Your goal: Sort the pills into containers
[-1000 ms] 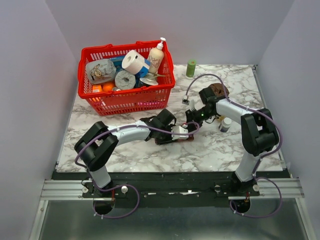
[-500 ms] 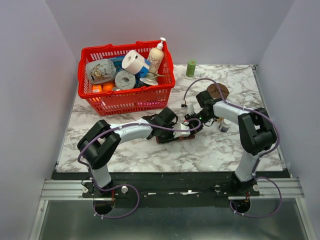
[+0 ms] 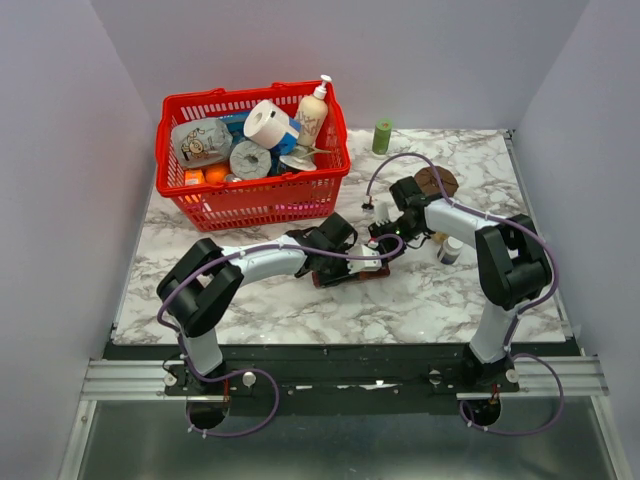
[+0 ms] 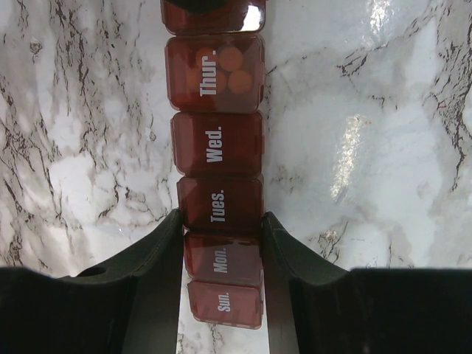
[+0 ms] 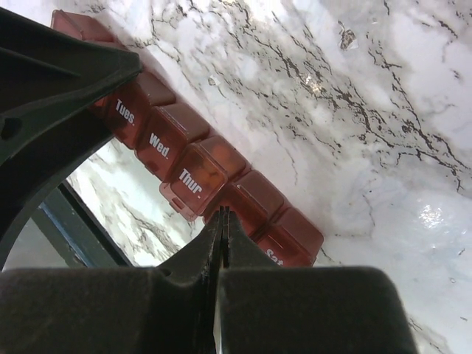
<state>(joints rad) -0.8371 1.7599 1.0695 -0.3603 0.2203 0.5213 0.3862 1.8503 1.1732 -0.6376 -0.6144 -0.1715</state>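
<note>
Now clamping containers (image 4: 219, 147) at Tues. with left jaws, right jaws pressed closed beside Thur.
Likely light, stiff, slippery: hold across long sides, clear of lids.

**Three views: one fixed overhead, two wrist-mounted close-ups.**

Top external: set above and behind the arm bases, facing down and forward, far enough back to take in the whole white grey-veined marble tabletop (image 3: 300, 312) and the red plastic mesh basket (image 3: 250, 195) at back left. Left wrist: carried on the left gripper (image 4: 221, 221), looking straight down from very near along the narrow maroon-brown plastic strip of joined square compartments (image 4: 218, 140), with black fingers (image 4: 151, 269) at the bottom edge clasping its two sides. Right wrist: carried on the right gripper (image 5: 223, 215), tilted and close, crossing the same strip (image 5: 193, 181) diagonally. Shared by all three: the strip (image 3: 335, 279) and the marble around it.
</note>
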